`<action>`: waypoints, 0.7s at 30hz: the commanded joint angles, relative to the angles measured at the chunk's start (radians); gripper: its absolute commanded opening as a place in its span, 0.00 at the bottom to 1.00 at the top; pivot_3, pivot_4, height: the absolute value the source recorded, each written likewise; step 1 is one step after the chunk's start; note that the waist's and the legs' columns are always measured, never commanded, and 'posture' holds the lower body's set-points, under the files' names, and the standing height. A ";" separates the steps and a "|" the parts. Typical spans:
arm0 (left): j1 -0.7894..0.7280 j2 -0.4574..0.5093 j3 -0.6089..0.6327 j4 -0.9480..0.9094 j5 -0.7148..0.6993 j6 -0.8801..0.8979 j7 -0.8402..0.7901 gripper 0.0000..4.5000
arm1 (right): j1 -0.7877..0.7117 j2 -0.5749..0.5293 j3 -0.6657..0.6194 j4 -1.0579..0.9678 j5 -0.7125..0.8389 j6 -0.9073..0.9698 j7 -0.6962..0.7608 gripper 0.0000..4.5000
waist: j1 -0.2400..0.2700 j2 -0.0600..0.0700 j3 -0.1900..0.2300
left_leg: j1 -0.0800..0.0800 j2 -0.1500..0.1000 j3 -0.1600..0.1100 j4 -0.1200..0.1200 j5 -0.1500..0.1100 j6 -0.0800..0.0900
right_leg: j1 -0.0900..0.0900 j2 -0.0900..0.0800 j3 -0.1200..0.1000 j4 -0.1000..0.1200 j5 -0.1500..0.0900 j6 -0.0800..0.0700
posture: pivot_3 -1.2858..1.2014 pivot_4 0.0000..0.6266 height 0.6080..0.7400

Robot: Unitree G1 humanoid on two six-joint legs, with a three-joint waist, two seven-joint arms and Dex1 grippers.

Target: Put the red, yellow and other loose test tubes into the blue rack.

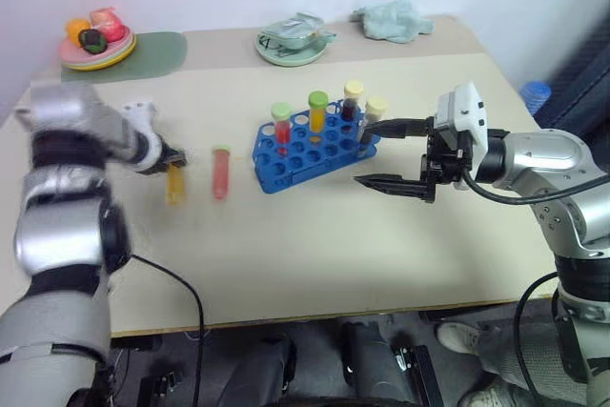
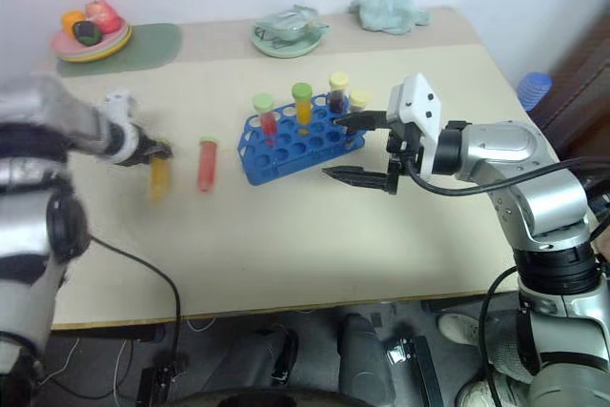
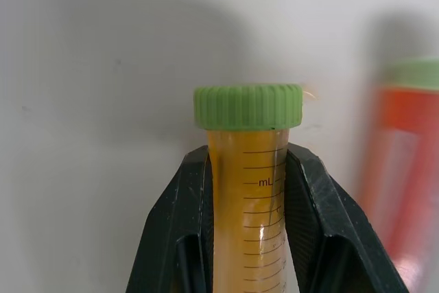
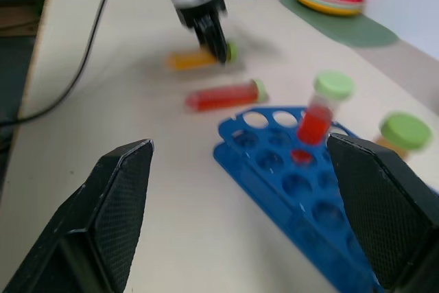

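Left wrist view: the left gripper [image 3: 247, 190] is closed on the yellow tube [image 3: 248, 204] just below its green cap, a black finger [image 3: 185, 224] pressed to each side, above the pale table [image 3: 103, 66]. Left eye view: this tube [image 1: 175, 184] is held above the left of the table, with the red tube [image 1: 221, 172] lying loose just to its right, the two near each other but apart. The blue rack [image 1: 315, 148] sits at mid-table, tilted so that its left end is nearer than its right, and holds four upright tubes: one red, one yellow-orange, two dark. The right gripper [image 1: 389, 153] hovers at the right end of the rack with its fingers spread wide and nothing between them, pointing left. Along the far edge stand a plate of toy food [image 1: 97, 43] on a green mat [image 1: 162, 52], a bowl [image 1: 295, 40] and a crumpled cloth [image 1: 396, 22].
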 commanded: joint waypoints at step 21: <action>0.201 -0.611 -0.115 -0.161 -0.016 -1.329 -0.423 0.17 | 0.317 0.041 -0.202 -0.318 0.007 0.049 -0.325 0.92 | 0.061 -0.001 -0.001 | 0.005 0.001 0.005 0.001 -0.001 0.002 | 0.008 0.000 -0.001 -0.008 0.003 -0.001 | 0.52 0.24 1.00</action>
